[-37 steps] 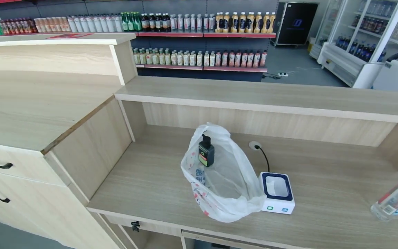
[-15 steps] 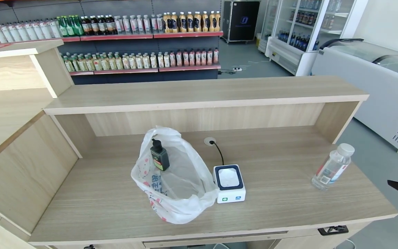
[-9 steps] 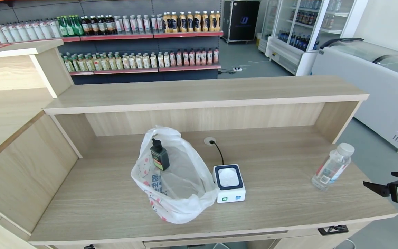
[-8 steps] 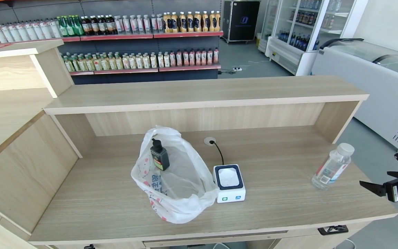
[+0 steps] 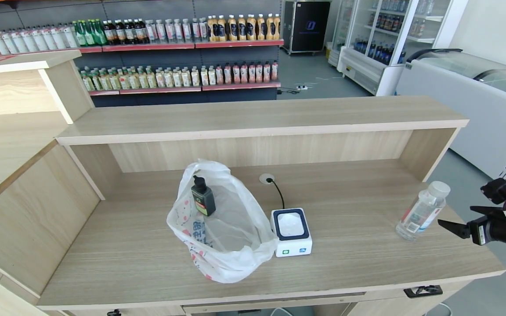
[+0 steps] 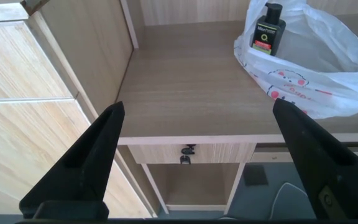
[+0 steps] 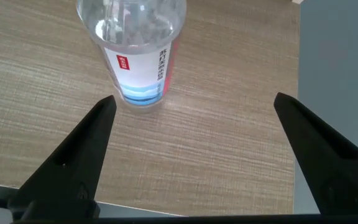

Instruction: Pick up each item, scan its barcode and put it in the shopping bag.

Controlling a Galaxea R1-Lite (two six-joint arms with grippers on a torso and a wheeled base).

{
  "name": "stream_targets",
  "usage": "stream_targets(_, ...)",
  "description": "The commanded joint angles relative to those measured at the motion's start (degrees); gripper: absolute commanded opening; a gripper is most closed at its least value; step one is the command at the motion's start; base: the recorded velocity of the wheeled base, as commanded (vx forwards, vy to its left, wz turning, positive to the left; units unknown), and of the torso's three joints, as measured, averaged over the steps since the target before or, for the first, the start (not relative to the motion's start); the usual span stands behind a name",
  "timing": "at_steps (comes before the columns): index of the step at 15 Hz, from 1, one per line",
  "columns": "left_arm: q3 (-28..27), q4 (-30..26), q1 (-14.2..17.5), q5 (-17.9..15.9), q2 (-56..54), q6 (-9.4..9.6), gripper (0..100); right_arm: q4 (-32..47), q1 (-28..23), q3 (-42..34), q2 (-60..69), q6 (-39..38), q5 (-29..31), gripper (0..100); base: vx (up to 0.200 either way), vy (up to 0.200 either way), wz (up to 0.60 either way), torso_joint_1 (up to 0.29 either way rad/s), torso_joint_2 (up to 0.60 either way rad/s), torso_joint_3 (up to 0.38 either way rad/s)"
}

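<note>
One item done: the dark bottle (image 5: 203, 199) stands inside the shopping bag (image 5: 226, 250), so I think its turn is over.
One item left: the water bottle (image 5: 422, 211) is not picked up, not scanned and not bagged yet.
Task so far: about half done, as far as I can see.
Water bottle: it stands on the counter (image 5: 367, 250), close to the right edge and well apart from the bag.
Shopping bag: it is open at the top, a bit left of the middle of the counter.
Scanner (image 5: 291, 232): it sits just beside the bag, on the bag's right side.
Right gripper (image 7: 194, 99): it is by the counter's right edge and points at the water bottle.
Right fingers (image 7: 73, 162): they are spread wide and hold nothing.
Bottle and fingers: the bottle is in front of the finger tips. It is not between them and not touching them. It sits nearer one finger than the other.
Left gripper (image 6: 197, 104): it hangs out in front of the counter's front edge, toward the left corner, away from the bag.
Left fingers (image 6: 86, 162): they are spread wide too and hold nothing.
Next step, I think: the right gripper must go forward until the bottle is between the fingers, then squeeze.
Watch out: the bottle is tall and near the edge, so a bump could tip it off.
</note>
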State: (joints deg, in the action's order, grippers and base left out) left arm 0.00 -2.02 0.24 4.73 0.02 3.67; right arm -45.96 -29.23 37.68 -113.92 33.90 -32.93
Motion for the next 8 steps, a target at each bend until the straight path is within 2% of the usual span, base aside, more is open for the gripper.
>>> stream_targets(1,0.00,0.00,0.02,0.02,-0.02,0.02,100,-0.18,1.11,0.55,-1.39,0.02,-0.03,100,0.000,0.000,0.00,0.000,0.00,0.000)
stream_targets(8,0.00,0.00,0.02,0.02,-0.02,0.02,100,-5.11,4.80,1.34,-5.17,-0.50,-0.03,100,0.000,0.000,0.00,0.000,0.00,0.000)
